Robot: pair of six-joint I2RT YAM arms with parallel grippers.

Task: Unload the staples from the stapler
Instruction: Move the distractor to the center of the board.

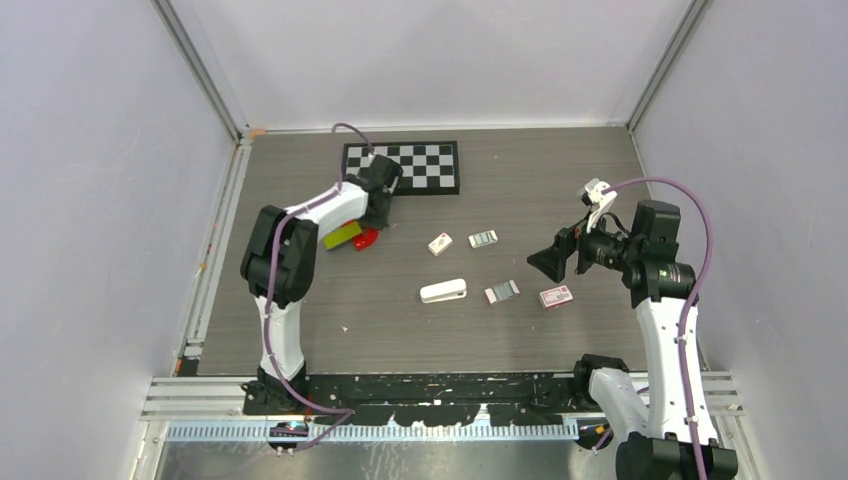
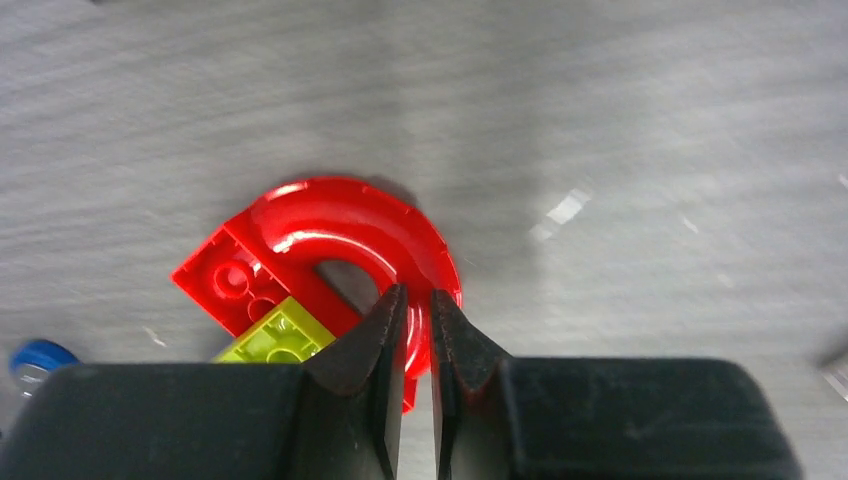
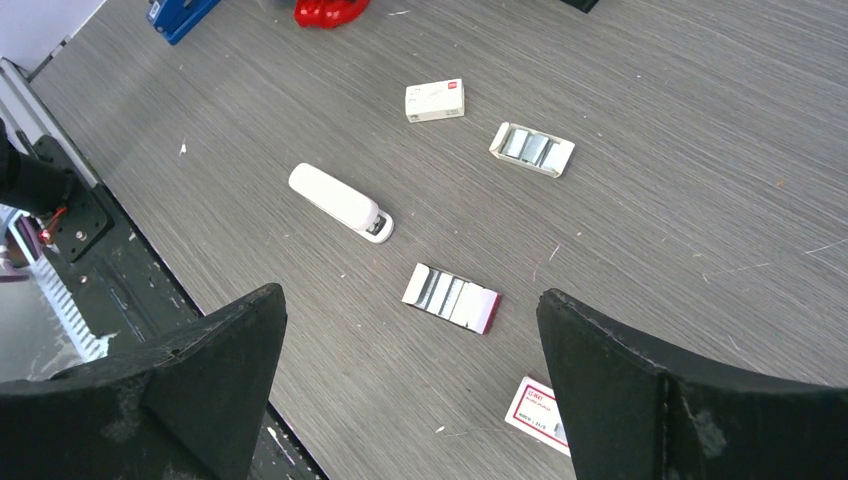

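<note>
Your left gripper (image 2: 417, 292) is nearly pressed together over the red arch brick (image 2: 330, 225), grip unclear; your right gripper (image 1: 538, 262) is spread wide. The stapler (image 3: 180, 14) lies near the staple boxes, toward the tabletop's (image 1: 560, 180) middle.

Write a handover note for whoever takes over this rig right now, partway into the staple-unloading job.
Left gripper: pinched on the rim of the red curved plastic brick.
Right gripper: wide open, empty, hovering above the grey table.
Small white plastic stapler: lying on the table near the staple boxes, in neither gripper.
Done: nothing visible on the stapler.
Left: let go of the brick, pick up the white stapler, open it, remove the staples.
</note>
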